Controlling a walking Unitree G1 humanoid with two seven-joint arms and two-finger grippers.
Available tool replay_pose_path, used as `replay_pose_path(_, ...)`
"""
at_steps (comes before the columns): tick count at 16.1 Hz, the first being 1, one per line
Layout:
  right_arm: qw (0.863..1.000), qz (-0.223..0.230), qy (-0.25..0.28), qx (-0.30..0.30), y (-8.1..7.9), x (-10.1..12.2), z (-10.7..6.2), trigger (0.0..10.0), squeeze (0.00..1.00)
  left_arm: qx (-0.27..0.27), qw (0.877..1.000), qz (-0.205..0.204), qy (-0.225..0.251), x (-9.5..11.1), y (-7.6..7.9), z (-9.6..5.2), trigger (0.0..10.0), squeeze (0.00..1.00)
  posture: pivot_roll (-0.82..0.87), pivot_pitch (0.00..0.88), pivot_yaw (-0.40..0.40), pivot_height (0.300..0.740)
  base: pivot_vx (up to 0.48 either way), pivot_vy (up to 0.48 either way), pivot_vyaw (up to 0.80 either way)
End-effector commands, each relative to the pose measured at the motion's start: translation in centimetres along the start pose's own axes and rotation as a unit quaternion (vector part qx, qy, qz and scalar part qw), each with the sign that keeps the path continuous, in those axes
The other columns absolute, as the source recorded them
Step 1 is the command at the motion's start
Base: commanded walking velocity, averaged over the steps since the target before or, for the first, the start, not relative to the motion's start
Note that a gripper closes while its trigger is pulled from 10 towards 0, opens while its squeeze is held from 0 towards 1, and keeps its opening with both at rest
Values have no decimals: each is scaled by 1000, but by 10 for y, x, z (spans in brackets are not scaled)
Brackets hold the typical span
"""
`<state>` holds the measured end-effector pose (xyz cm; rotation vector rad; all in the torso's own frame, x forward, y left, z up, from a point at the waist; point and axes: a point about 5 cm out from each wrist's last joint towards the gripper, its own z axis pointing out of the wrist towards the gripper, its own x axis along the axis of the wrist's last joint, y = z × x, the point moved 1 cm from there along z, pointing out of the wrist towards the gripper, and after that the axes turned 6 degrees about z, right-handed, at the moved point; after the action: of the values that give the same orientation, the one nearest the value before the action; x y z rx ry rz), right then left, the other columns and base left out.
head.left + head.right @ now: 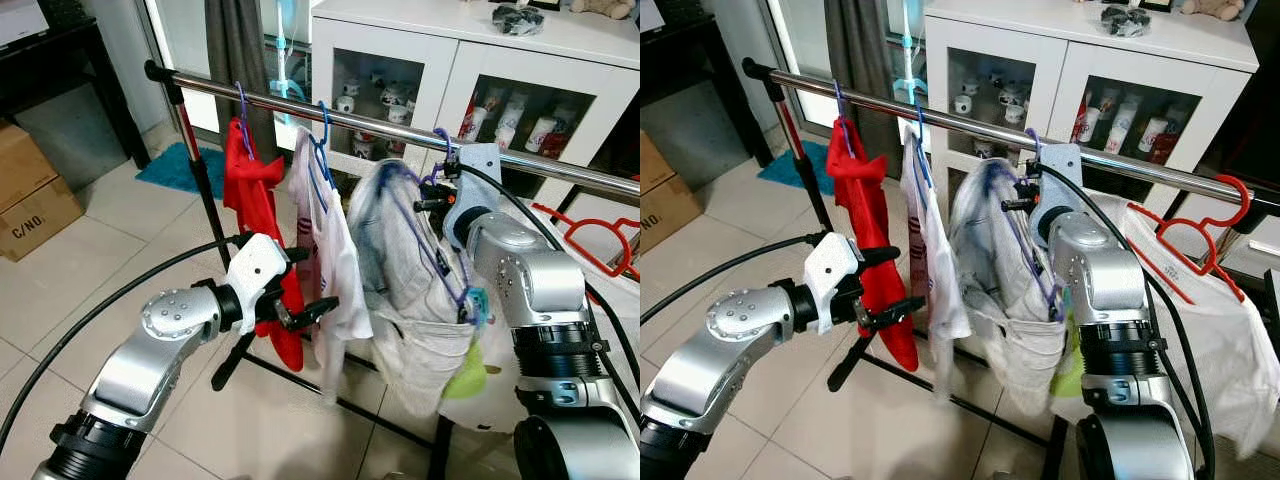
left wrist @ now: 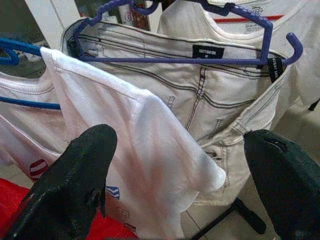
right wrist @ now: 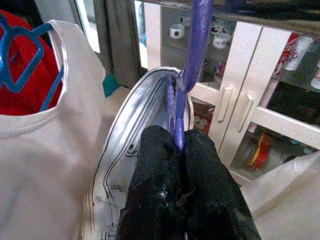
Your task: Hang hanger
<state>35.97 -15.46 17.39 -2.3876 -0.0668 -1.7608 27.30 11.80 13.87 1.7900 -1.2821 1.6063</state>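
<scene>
A chrome rail (image 1: 380, 122) runs across the clothes rack. On it hang a red garment (image 1: 255, 190) on a purple hanger and a white T-shirt (image 1: 335, 250) on a blue hanger. My right gripper (image 3: 180, 150) is shut on the neck of a purple hanger (image 1: 441, 140) that carries white jeans (image 1: 400, 280). The hook of this hanger curves over the rail. My left gripper (image 1: 308, 283) stands open lower down, in front of the T-shirt's sleeve, with nothing between its fingers (image 2: 75, 185).
A red hanger (image 1: 1200, 230) with a white shirt hangs further right on the rail. Behind the rack stands a white glass-door cabinet (image 1: 440, 70). A cardboard box (image 1: 30, 190) sits at the left. Black cables loop from both arms, and the rack's foot bar (image 1: 330, 395) crosses the tiled floor.
</scene>
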Motion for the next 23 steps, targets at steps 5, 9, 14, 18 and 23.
replay_pose_path(5,998,-1,45,34,-6,16,-7,0,0,27,999,-23,11,6,-3,3,10000,0,-128,0,39,740,0,0,0)
replay_pose_path(9,995,-9,101,25,-4,31,-15,0,0,67,997,-41,2,4,-8,3,10000,0,-138,0,28,740,0,0,0)
replay_pose_path(14,990,-21,132,36,-17,31,-29,0,0,141,989,-49,4,0,-16,8,10000,0,-136,0,35,740,0,0,0)
replay_pose_path(18,992,-10,120,41,-25,2,-51,0,0,201,979,-40,-13,-10,-22,5,10000,0,-110,0,39,740,0,0,0)
replay_pose_path(23,994,34,104,22,-26,-46,-79,0,0,225,971,-77,13,-10,-11,-4,10000,0,-92,0,32,740,0,0,0)
